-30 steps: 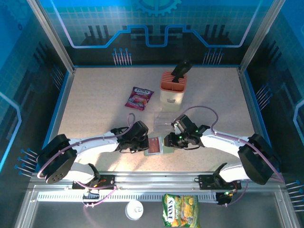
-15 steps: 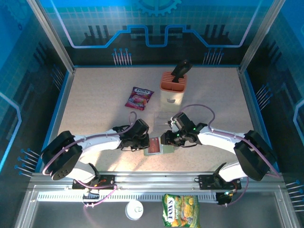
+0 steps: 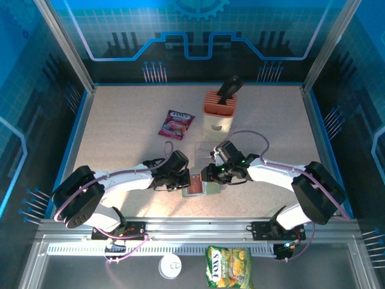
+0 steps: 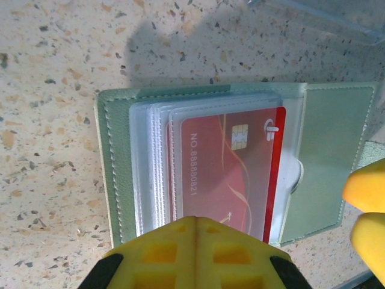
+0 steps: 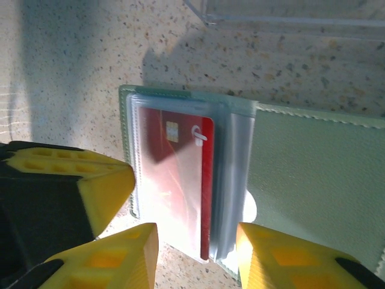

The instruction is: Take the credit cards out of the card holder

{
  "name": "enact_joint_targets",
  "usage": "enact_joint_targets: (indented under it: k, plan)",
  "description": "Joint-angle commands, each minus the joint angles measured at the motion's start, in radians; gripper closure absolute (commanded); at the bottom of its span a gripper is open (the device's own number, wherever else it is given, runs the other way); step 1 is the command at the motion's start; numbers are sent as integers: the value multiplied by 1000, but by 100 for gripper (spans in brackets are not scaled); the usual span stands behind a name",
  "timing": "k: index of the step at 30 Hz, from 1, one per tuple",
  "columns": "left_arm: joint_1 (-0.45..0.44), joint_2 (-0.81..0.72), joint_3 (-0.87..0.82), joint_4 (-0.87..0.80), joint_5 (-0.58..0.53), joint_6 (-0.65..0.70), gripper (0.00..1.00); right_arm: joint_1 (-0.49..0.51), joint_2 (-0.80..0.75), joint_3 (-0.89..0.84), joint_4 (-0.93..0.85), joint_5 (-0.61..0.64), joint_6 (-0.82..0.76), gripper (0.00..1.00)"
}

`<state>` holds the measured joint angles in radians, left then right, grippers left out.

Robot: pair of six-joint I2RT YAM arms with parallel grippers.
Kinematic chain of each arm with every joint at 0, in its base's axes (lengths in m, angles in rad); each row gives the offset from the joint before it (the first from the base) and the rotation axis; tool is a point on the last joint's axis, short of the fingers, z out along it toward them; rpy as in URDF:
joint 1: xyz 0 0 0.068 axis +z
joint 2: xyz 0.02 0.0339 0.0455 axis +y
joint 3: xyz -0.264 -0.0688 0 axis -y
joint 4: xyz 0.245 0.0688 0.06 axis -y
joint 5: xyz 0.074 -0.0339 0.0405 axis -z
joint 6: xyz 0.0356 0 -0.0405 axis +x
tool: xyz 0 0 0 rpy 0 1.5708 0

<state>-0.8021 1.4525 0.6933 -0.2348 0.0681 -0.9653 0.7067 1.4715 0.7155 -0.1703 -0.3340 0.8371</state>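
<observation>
- the card holder (image 3: 200, 184) is being shown lying open and flat on the speckled table (image 3: 120, 138), directly between the tips of the two grippers.
- the left gripper (image 3: 184, 180) is being held fully closed, its yellow fingers pressed together with nothing between them.
- in the left wrist view, the left gripper (image 4: 195, 226) is being seen with its tip over the nearest edge of the card holder (image 4: 337, 150); the clear sleeves and a red card (image 4: 228, 174) are lying just ahead of that tip.
- the right gripper (image 4: 367, 211) is being seen at the far right of that view, beside the holder's bare green panel.
- the right gripper (image 3: 207, 174) is being held partly open, with nothing gripped.
- in the right wrist view, the right gripper (image 5: 197, 232) is being shown with one finger at each side of the sleeve stack's near end; the red card (image 5: 174, 180) is lying in the top sleeve, just ahead of the gap. whether the fingers are touching the sleeves cannot be told.
- the left gripper (image 5: 90, 180) is being seen just left of those fingers, at the edge of the card holder (image 5: 319, 174).
- a clear plastic case (image 3: 204, 150) is lying just beyond both grippers.
</observation>
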Motion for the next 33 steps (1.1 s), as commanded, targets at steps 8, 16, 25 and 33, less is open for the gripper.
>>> enact_joint_targets:
  k: [8,16,25,33]
  plan:
    - [6,8,-12,-23,7,22,100,26,39,48,2,-25,-6,61]
    - [6,29,-12,-41,5,18,100,33,49,50,3,-24,-5,61]
    - [5,34,-17,-42,-4,22,100,39,77,58,32,-57,-8,61]
    - [6,34,-20,-47,-11,23,100,40,119,64,90,-97,2,65]
